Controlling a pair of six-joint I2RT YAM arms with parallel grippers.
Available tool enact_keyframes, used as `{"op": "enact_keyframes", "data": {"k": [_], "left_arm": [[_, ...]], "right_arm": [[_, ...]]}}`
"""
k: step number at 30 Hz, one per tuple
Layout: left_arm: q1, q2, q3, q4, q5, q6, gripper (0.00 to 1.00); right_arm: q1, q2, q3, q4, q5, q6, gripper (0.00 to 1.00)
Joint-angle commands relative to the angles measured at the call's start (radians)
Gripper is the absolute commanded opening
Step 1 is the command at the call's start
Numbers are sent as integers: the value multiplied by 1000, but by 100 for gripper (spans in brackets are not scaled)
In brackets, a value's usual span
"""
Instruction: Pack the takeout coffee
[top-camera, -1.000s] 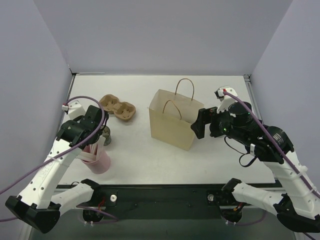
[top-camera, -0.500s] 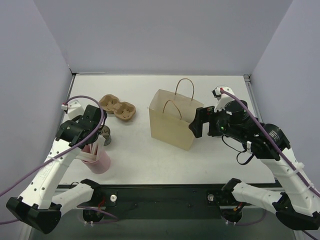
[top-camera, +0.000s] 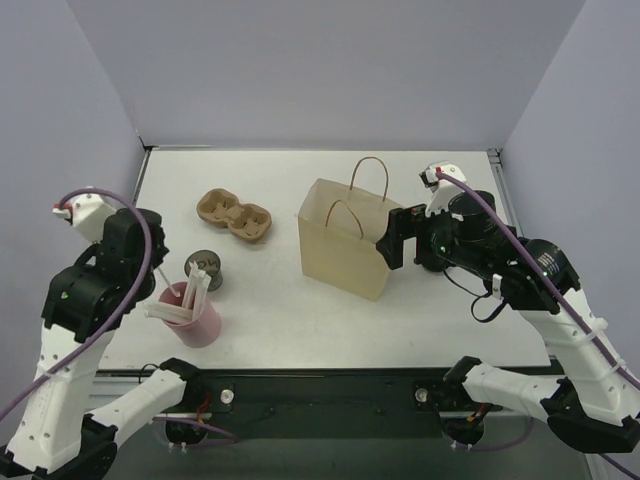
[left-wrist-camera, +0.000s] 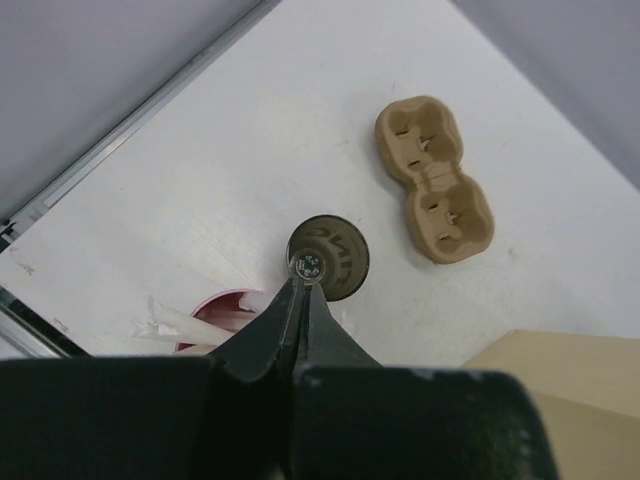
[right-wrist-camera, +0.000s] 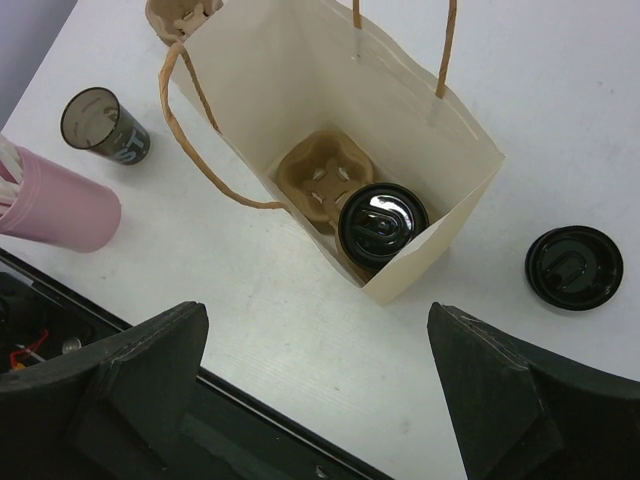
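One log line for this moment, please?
left claw: shut | right claw: open, by bag | coffee cup: on table, outside bag

Note the paper bag (right-wrist-camera: 280, 80) standing open on the table (right-wrist-camera: 560, 120). Inside it, a pulp tray (right-wrist-camera: 318, 180) holds a black-lidded cup (right-wrist-camera: 382, 225). Another black-lidded coffee cup stands just beside the bag. An empty dark tumbler stands outside, near the pink cup (right-wrist-camera: 55, 205).

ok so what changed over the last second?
The left arm pulled back toward its own left and the near edge, off the pink cup and the small dark cup. The left claw closed on a thin white straw from the pink cup. The right claw edged slightly toward the far side by the paper bag, still open. Both cups, the bag and the pulp tray stayed put.
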Motion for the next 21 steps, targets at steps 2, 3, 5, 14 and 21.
{"op": "enact_keyframes", "data": {"k": [2, 3, 5, 14, 21], "left_arm": [[7, -112, 90, 125, -26, 74, 0], [7, -135, 84, 229, 0, 96, 0], [7, -175, 81, 358, 29, 175, 0], [5, -105, 168, 589, 320, 275, 0], [4, 48, 124, 744, 739, 113, 0]], "right_arm": [[-5, -6, 79, -4, 84, -55, 98], [-3, -9, 85, -4, 99, -55, 98], [-5, -17, 92, -1, 131, -51, 98], [-5, -45, 85, 16, 174, -22, 98], [-5, -86, 43, 17, 231, 27, 98]]}}
